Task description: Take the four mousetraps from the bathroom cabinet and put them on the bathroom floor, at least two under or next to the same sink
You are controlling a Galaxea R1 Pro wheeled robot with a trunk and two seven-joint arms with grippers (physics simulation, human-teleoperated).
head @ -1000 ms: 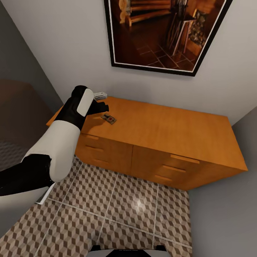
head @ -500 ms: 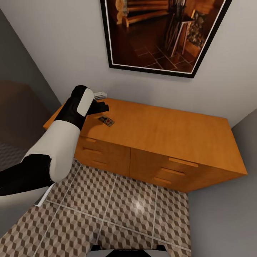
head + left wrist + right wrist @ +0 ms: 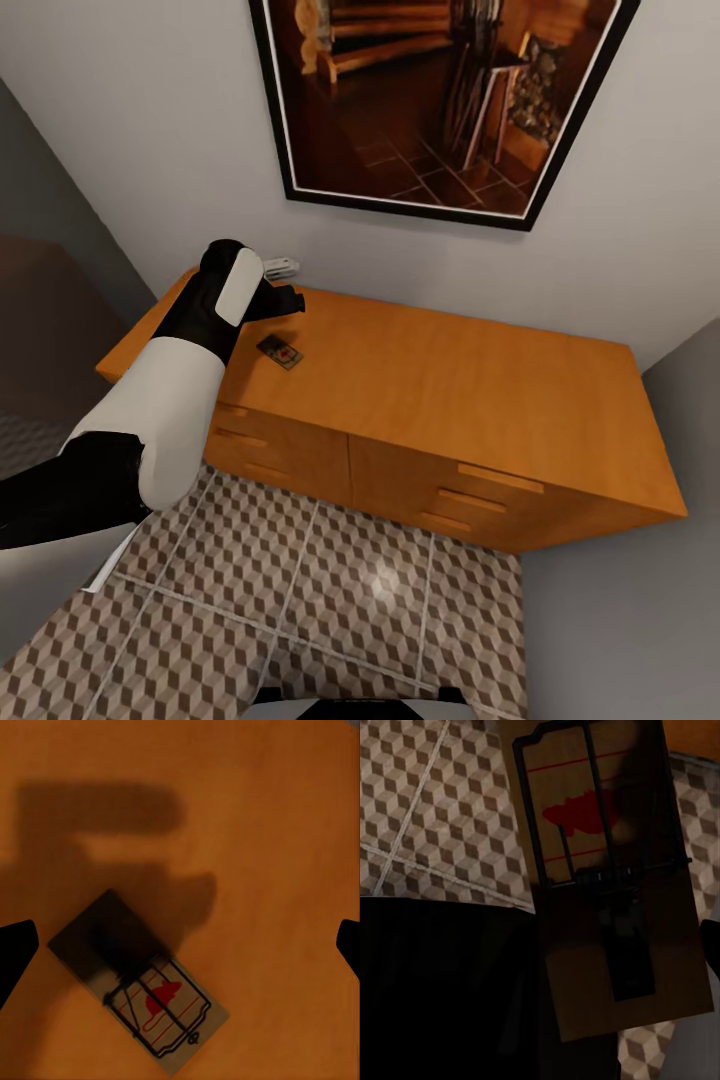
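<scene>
The tiled bathroom floor (image 3: 330,590) runs up to the orange-brown cabinet (image 3: 480,400), which stands against a grey wall under a large framed picture (image 3: 430,100). One mousetrap (image 3: 280,351) lies flat on the cabinet top near its left end. The left tool (image 3: 285,300) hangs just above it, fingers spread wide either side of the trap (image 3: 142,979) in the wrist view, holding nothing. The right tool (image 3: 619,945) has a second mousetrap (image 3: 611,877) held close over the tiles; I cannot tell how far it is closed.

White-shelled left arm (image 3: 165,400) with black joints.
</scene>
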